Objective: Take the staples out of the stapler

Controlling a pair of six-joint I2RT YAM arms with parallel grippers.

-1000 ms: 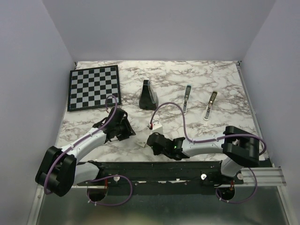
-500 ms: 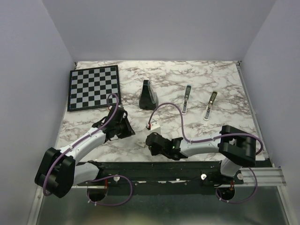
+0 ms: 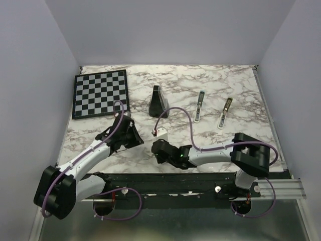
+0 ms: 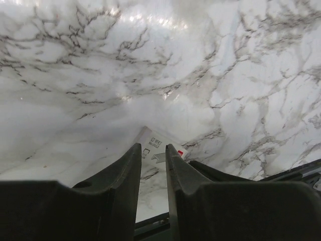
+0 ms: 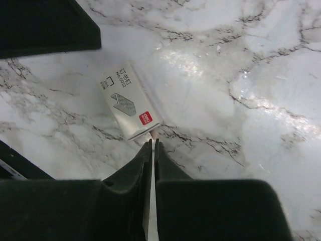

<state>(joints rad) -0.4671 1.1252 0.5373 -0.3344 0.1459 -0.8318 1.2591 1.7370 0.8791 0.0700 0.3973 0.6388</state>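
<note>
Top cam: stapler (image 3: 200, 106) lies flat on the table, well past the tips of the left gripper (image 3: 134, 136) and right gripper (image 3: 155, 149), untouched, btw a black wedge (image 3: 159, 102) and a second bar (image 3: 225, 113).
Left wrist: fingers a slim gap apart, holding nothing, staple box (image 4: 153, 138) just beyond the tips.
Right wrist: fingers nearly pressed together, tips at the box corner. Can't tell if they pinch it.

A box (image 5: 128, 103) lies on the counter (image 3: 235, 85) just ahead of the right hand (image 5: 152, 143), its near corner at the fingertips. The left hand (image 4: 153, 148) faces the same box from the other side, close by. Well beyond both hands stands a wedge (image 3: 159, 102). The stapler (image 3: 200, 105) lies to its right, another bar (image 3: 224, 113) further right, and a chessboard (image 3: 100, 94) far left.
</note>
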